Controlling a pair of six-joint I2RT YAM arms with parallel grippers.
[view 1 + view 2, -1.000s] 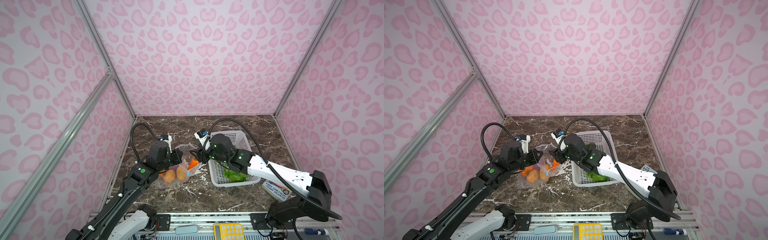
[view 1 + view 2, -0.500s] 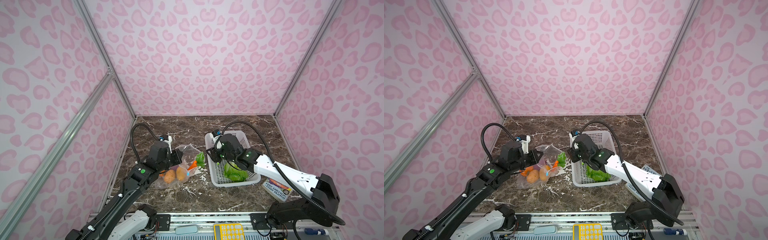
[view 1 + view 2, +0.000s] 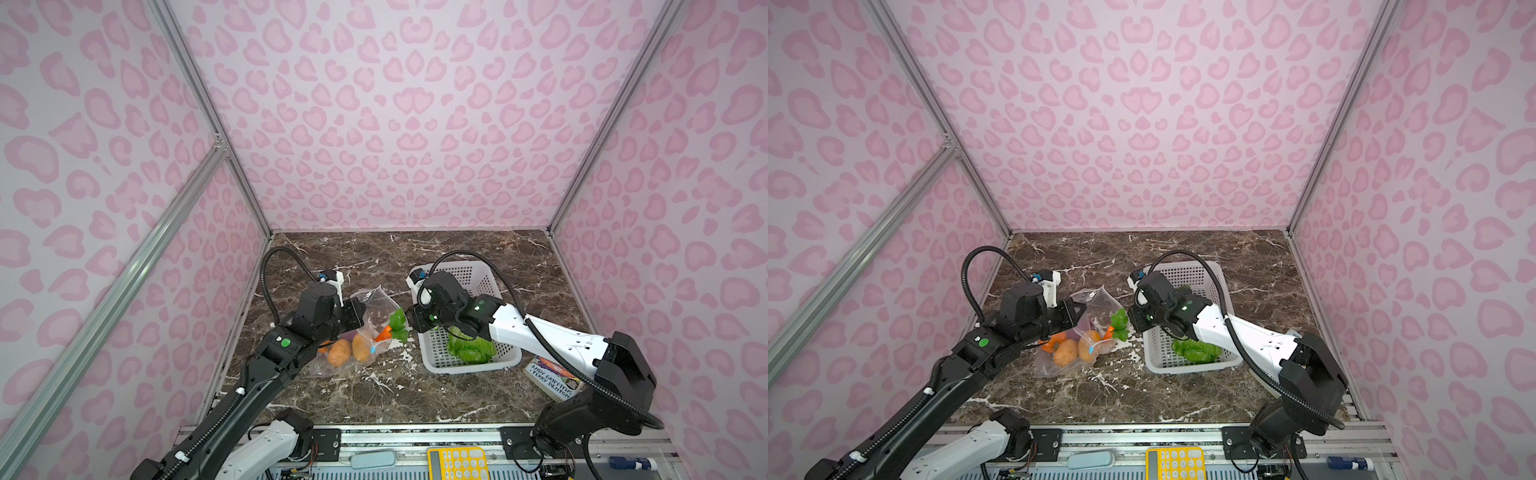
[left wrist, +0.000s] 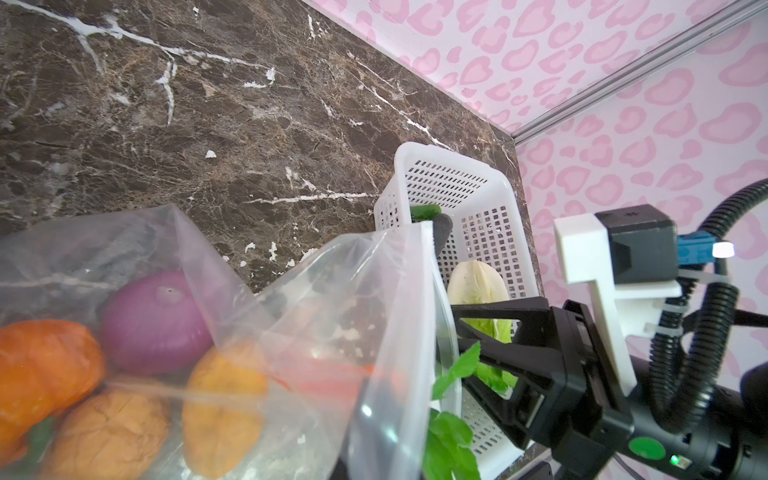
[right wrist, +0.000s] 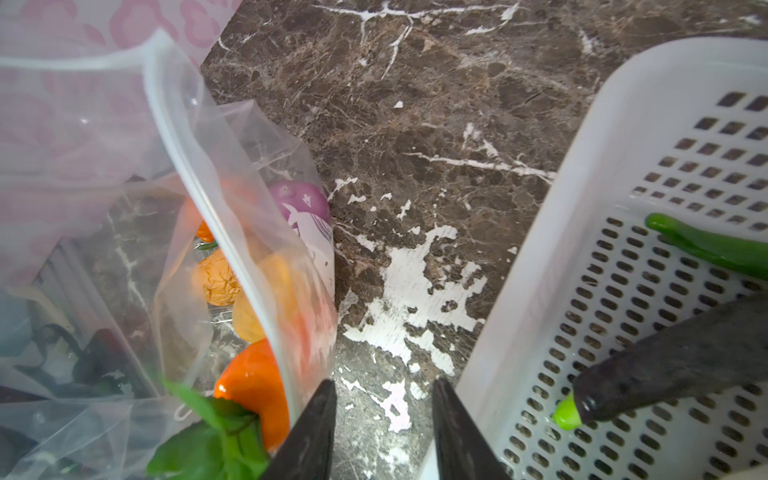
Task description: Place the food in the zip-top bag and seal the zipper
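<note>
The clear zip-top bag [image 3: 368, 328] [image 3: 1088, 332] lies left of centre, and my left gripper [image 3: 358, 311] [image 3: 1080, 311] is shut on its raised mouth edge. Inside it lie two potatoes [image 3: 338, 353], a purple onion [image 4: 156, 316], an orange pumpkin [image 4: 43, 365] and the carrot [image 5: 253, 386]. The carrot's green leaves [image 3: 398, 323] stick out of the mouth. The zipper strip [image 5: 208, 199] runs along the mouth edge. My right gripper [image 5: 384, 428] [image 3: 409, 321] is open and empty, low between the bag and the basket. The cabbage [image 3: 471, 348] [image 3: 1196, 351] lies in the basket.
The white perforated basket [image 3: 465, 368] [image 3: 1187, 366] stands right of the bag, close to my right gripper. It also holds a green pepper [image 5: 706, 245] and a dark eggplant [image 5: 665, 365]. A book [image 3: 552, 380] lies at the front right and a yellow calculator [image 3: 457, 463] on the front rail.
My right gripper came down and drew back a little toward the basket, jaws narrower. The left gripper kept its hold on the bag.
</note>
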